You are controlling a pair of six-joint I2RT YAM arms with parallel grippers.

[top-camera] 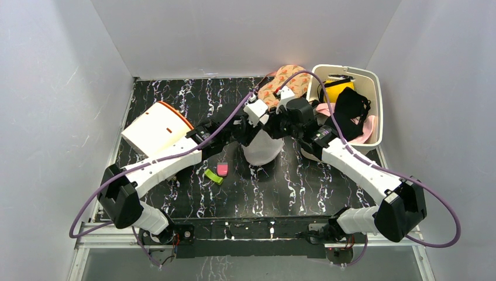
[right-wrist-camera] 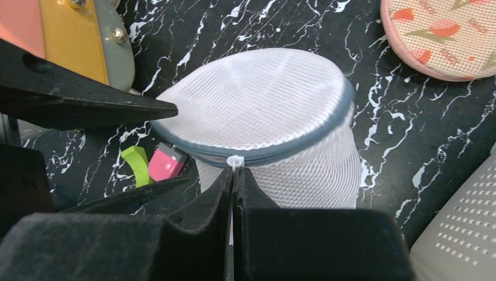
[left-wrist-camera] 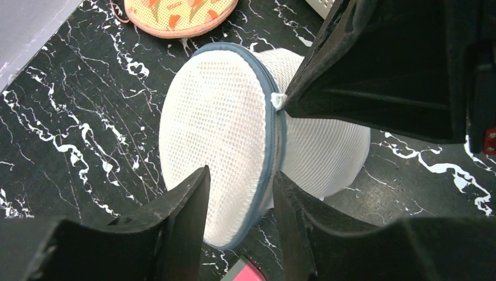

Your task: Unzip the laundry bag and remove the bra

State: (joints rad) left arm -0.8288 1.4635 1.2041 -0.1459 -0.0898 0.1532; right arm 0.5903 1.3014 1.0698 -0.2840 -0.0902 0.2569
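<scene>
The laundry bag (top-camera: 263,150) is a white mesh drum with a blue-grey zipper rim, hanging from my right gripper over mid-table. It is zipped shut in the left wrist view (left-wrist-camera: 216,129) and the right wrist view (right-wrist-camera: 263,111). My left gripper (left-wrist-camera: 237,182) straddles the rim, one finger on the lid panel and one on the side wall, not yet closed on it. My right gripper (right-wrist-camera: 235,173) is shut on the white zipper pull (right-wrist-camera: 235,162) at the rim, which also shows in the left wrist view (left-wrist-camera: 277,100). The bra is hidden.
A white slotted basket (top-camera: 375,88) with yellow, black and pink items stands at the back right. A peach floral padded piece (top-camera: 285,82) lies behind the bag. A cream box with an orange rim (top-camera: 155,130) sits at the left. A green and a pink clip (top-camera: 217,171) lie in front.
</scene>
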